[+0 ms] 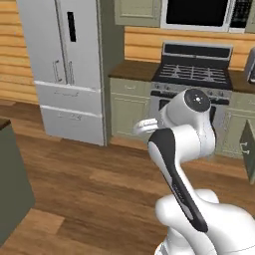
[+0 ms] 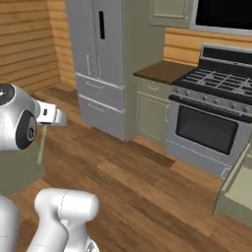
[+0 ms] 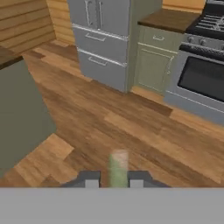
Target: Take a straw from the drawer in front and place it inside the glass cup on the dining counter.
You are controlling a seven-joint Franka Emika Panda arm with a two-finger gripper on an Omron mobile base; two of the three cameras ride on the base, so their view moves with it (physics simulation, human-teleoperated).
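My gripper [image 3: 114, 179] is shut on the straw [image 3: 118, 166], a pale greenish stick that rises between the two dark fingertips [image 3: 91, 180]. From the right base view the gripper [image 2: 46, 122] hangs at the far left, and the straw [image 2: 41, 145] points down from it over the wooden floor. The dining counter [image 3: 17, 109] stands to the left, with a sage-green base and a dark brown top [image 3: 6, 55]; it is also at the left edge [image 1: 10, 174]. The drawer [image 2: 240, 187] stands pulled out at the right edge [image 1: 248, 148]. The glass cup is out of view.
A grey fridge [image 1: 69, 64] stands at the back left. Green cabinets [image 1: 128, 107] and a stove with an oven [image 2: 209, 125] line the back wall. Open wooden floor [image 3: 131, 127] lies between the counter and these cabinets.
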